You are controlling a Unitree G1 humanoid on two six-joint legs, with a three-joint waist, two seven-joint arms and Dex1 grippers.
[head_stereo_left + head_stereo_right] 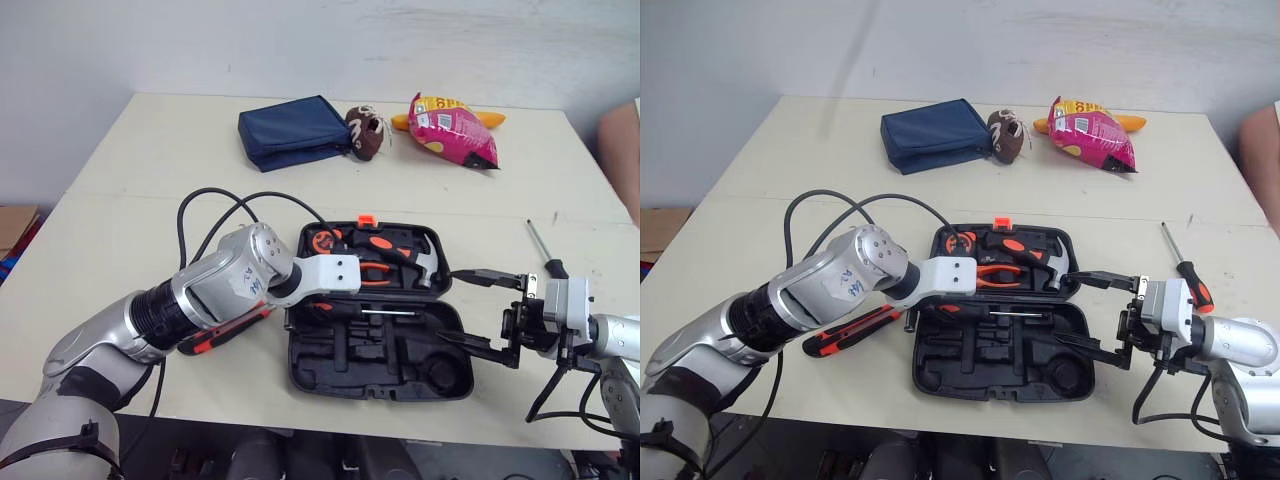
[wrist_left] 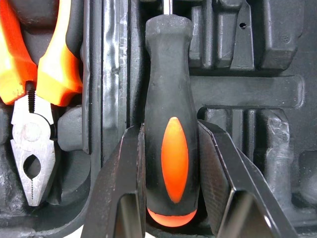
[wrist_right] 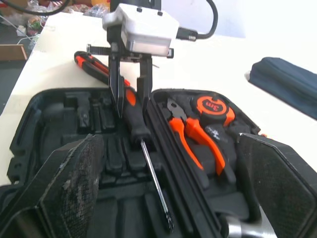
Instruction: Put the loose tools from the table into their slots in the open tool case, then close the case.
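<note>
- Your left gripper (image 2: 170, 130) clamps the screwdriver (image 2: 168, 94) by its handle, low in the tool case (image 1: 380, 392) at frame centre.
- Your right gripper (image 1: 447, 306) gapes wide at the case's right edge.

- A pale, plain wall (image 1: 300, 40) stands behind the far edge of the table, evenly lit, with faint soft shadows across it.
- The table (image 1: 150, 150) has a smooth cream top, and a thin seam (image 1: 120, 193) runs across it from side to side.
- A brown cardboard box (image 1: 14, 226) sits low beside the table's left side, near the wall.
</note>
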